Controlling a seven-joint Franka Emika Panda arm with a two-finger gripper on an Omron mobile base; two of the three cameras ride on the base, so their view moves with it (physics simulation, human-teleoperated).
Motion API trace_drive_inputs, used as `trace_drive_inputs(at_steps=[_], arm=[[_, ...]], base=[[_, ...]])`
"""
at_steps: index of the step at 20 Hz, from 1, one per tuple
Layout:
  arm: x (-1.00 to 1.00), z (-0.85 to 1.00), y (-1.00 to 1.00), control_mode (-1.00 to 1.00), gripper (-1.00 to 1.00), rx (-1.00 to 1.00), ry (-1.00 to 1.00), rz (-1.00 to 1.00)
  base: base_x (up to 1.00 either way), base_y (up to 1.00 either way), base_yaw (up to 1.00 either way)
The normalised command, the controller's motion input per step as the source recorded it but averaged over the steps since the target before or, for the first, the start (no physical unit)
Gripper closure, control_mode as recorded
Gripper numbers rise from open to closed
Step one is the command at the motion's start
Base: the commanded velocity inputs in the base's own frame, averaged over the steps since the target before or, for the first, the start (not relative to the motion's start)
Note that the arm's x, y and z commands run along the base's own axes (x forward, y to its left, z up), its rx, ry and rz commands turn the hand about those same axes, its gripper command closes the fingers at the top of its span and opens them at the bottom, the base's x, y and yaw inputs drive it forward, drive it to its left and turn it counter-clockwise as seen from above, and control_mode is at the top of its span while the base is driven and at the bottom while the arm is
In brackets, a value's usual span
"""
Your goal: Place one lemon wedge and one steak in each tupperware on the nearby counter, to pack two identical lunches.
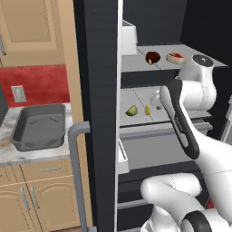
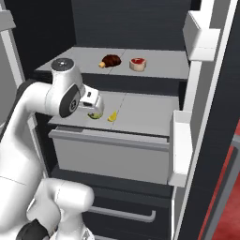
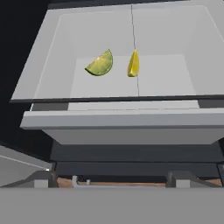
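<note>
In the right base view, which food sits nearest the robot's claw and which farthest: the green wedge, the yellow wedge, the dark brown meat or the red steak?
From the gripper:
1. Green citrus wedge, middle shelf, right beneath it.
2. Yellow lemon wedge, same shelf, just right.
3. Dark brown meat piece, upper shelf.
4. Red steak, upper shelf, further right.

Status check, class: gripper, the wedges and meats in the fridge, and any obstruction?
Gripper open, empty, above green wedge and yellow wedge. Red steak and dark brown meat piece one shelf up. Nothing blocking.

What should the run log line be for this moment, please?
phase: reaching into fridge | gripper: open, empty | target: wedges on middle shelf | meats: upper shelf | tray: counter
</note>
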Motion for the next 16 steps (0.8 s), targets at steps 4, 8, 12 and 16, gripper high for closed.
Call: trace_drive_inputs(at_steps=[4,8,12,16], arm=[[-0.04,-0.45,-0.43,-1.0,-1.0,0.0,-0.01,-0.14],[0.06,-0.45,-0.19,-1.0,-1.0,-0.01,0.0,-0.08],[0.22,-0.28,-0.06,-1.0,-1.0,-0.01,0.0,-0.06],[0.43,-0.23,-0.07,-1.0,-1.0,0.0,0.0,-0.05]], base=[[0.0,0.0,0.0],[0.0,0.0,0.0],[0.0,0.0,0.0],[0.0,0.0,0.0]])
